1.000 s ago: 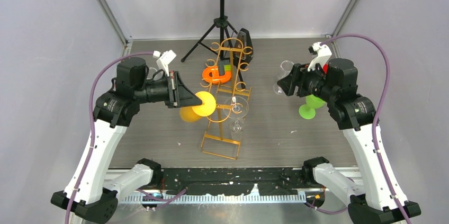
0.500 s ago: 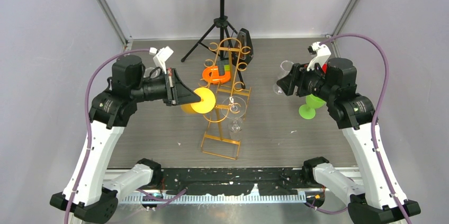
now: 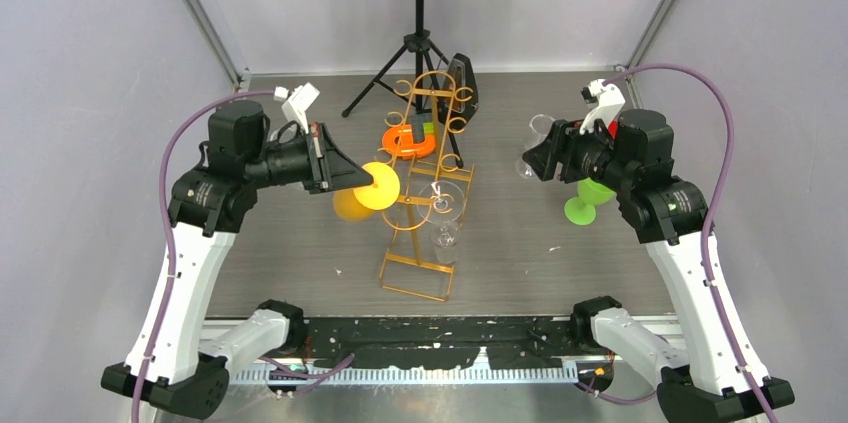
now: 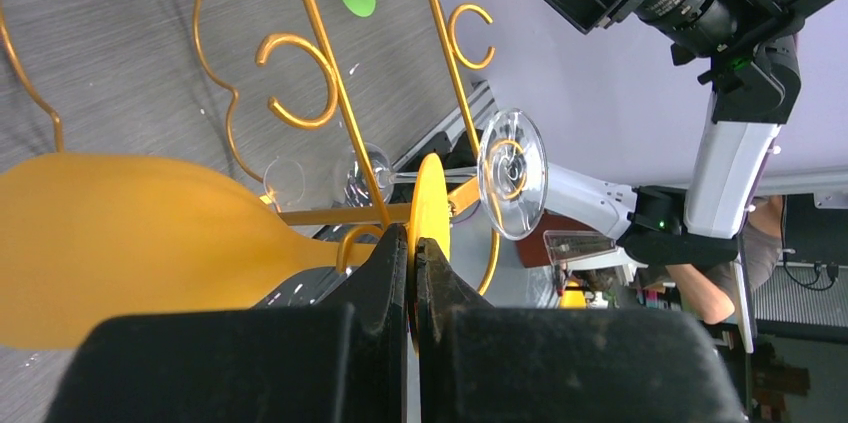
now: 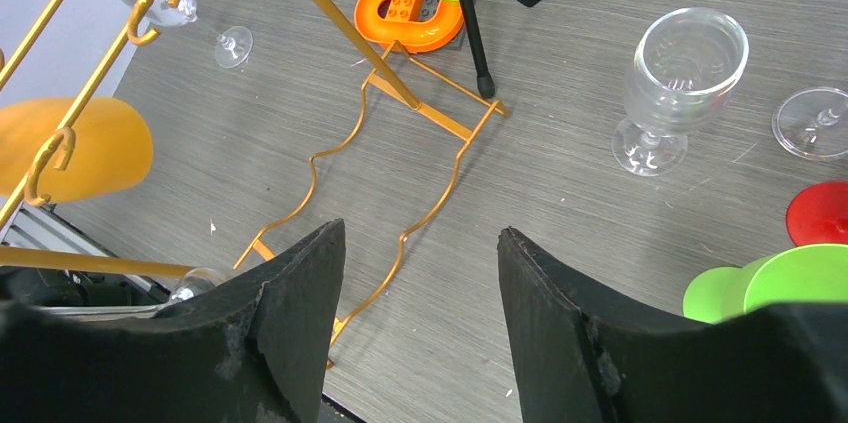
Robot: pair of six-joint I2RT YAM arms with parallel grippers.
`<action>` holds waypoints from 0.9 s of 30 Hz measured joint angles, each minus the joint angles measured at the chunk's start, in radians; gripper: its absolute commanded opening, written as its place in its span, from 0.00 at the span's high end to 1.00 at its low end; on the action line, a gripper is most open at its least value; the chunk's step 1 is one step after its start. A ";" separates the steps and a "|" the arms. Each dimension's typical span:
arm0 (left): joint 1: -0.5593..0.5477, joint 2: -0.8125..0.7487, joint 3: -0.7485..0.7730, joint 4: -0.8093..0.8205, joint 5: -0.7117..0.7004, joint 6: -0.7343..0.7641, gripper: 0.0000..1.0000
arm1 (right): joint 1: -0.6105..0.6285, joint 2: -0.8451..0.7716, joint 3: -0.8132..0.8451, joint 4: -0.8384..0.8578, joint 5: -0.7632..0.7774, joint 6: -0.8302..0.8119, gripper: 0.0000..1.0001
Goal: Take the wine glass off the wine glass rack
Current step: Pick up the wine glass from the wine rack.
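Observation:
The gold wire wine glass rack (image 3: 432,143) stands mid-table. A yellow wine glass (image 3: 352,205) lies sideways at the rack's left rail, with its round foot (image 4: 432,193) edge-on beside a curled hook. My left gripper (image 4: 412,241) is shut on that foot; from above it (image 3: 368,181) reaches in from the left. A clear wine glass (image 3: 446,235) hangs bowl-down from the rack, its foot (image 4: 512,173) just right of the yellow one. My right gripper (image 5: 420,235) is open and holds nothing, hovering right of the rack (image 5: 420,113).
A clear glass (image 5: 680,73) stands upright on the table on the right, with a green glass (image 3: 585,201) and a red foot (image 5: 820,213) close by. An orange curved block (image 3: 408,141) lies behind the rack. A black tripod music stand (image 3: 420,38) stands at the back.
My left gripper has shut on the yellow glass's foot and shifted slightly left and back with it. The right arm has not moved.

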 measured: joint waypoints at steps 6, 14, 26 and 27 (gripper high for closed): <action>0.046 -0.009 0.000 -0.021 0.021 0.016 1.00 | 0.000 0.007 0.000 0.000 -0.001 0.000 0.36; 0.088 -0.037 0.000 -0.041 0.043 0.038 1.00 | 0.000 0.022 0.000 0.000 -0.008 0.005 0.36; 0.101 -0.070 0.013 -0.077 0.034 0.081 1.00 | 0.000 0.026 0.002 0.006 -0.014 0.024 0.33; 0.101 -0.072 0.020 -0.083 0.026 0.085 1.00 | 0.000 0.027 0.004 0.007 -0.015 0.027 0.33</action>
